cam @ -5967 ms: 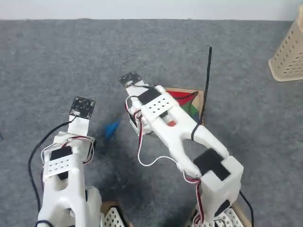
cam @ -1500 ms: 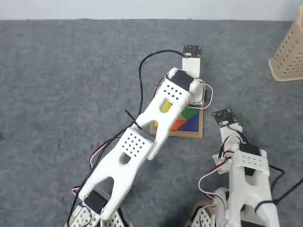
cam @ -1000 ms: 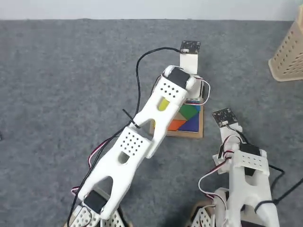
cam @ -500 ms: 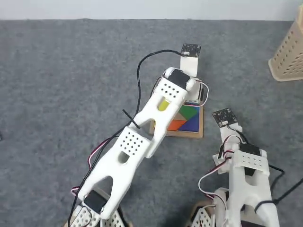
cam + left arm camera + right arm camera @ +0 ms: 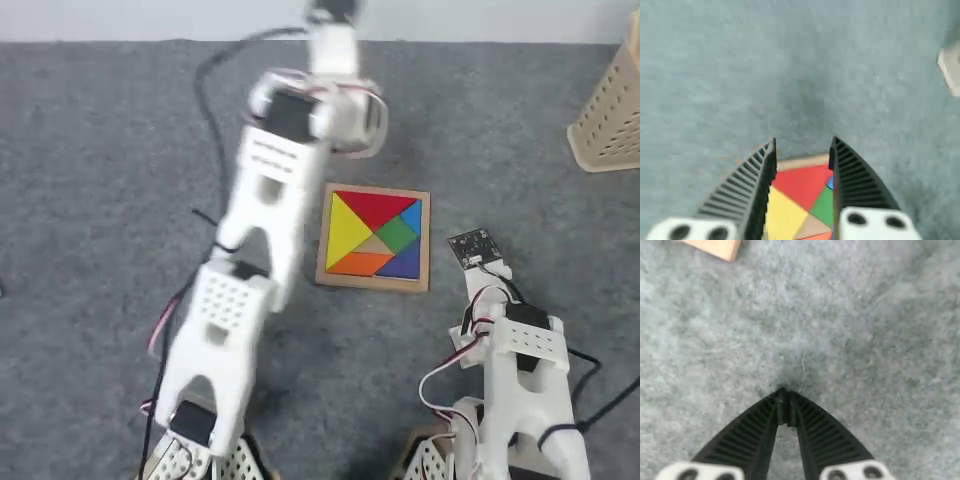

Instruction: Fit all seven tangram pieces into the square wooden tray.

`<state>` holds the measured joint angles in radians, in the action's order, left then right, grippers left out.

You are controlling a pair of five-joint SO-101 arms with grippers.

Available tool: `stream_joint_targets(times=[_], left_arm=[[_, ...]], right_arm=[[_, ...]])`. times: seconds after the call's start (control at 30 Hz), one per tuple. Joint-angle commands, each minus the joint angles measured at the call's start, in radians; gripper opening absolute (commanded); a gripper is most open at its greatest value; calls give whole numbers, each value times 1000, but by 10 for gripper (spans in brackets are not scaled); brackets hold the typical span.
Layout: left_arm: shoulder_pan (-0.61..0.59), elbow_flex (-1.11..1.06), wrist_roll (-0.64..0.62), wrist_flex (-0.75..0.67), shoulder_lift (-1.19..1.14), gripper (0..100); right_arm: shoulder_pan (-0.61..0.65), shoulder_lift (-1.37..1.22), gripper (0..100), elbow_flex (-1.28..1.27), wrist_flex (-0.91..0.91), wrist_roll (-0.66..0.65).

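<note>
Grey carpet [image 5: 100, 150] covers the table. Nearest, the right gripper [image 5: 782, 405] is pinched closed on nothing, over bare carpet, with a corner of the square wooden tray [image 5: 372, 284] just beyond it. The tangram pieces [image 5: 397, 232] (a red triangle [image 5: 375, 207] and a yellow triangle [image 5: 345, 230] among them) lie flat inside the tray. Farthest, the left gripper [image 5: 802, 145] hangs above the tray's far edge, fingers parted and empty.

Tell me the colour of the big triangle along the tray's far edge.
The triangle is red; the high view shows it best.
</note>
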<state>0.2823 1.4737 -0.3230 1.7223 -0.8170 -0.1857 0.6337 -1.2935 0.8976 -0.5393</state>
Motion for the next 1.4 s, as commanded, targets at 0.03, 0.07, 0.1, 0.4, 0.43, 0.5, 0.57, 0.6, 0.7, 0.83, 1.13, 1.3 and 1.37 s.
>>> stream_joint_targets(times=[0.03,0.07,0.1,0.4,0.43,0.5,0.57,0.6,0.7,0.83,1.13,1.3,1.37], left_arm=[[-61,-286,114,37,405,166],[-71,-371,121,37,486,166],[-81,-455,124,35,568,166],[-183,-1102,216,6,1165,167],[-199,-1167,222,0,1215,167],[-239,-1296,222,-18,1315,168],[-284,-1426,222,-51,1415,169],[-304,-1486,222,-66,1467,169],[-361,-1673,244,-109,1633,169],[-427,-1931,325,-184,1886,169],[-568,-2442,439,-384,2469,170],[-608,-2516,453,-381,2576,170],[-609,-2517,451,-368,2570,170]], right_arm=[[-13,19,7,-5,-18,-12],[-13,19,7,-5,-18,-12],[-12,19,7,-5,-18,-12],[-13,19,7,-6,-15,-12],[-13,19,7,-6,-15,-12],[-13,21,7,-6,-13,-12],[-13,21,7,-6,-10,-12],[-15,21,7,-5,-10,-12],[-15,21,7,-5,-7,-12],[-13,22,7,6,33,-12],[-15,360,7,41,272,-12],[-15,711,7,-58,334,-14],[-15,845,7,-114,337,-14]])
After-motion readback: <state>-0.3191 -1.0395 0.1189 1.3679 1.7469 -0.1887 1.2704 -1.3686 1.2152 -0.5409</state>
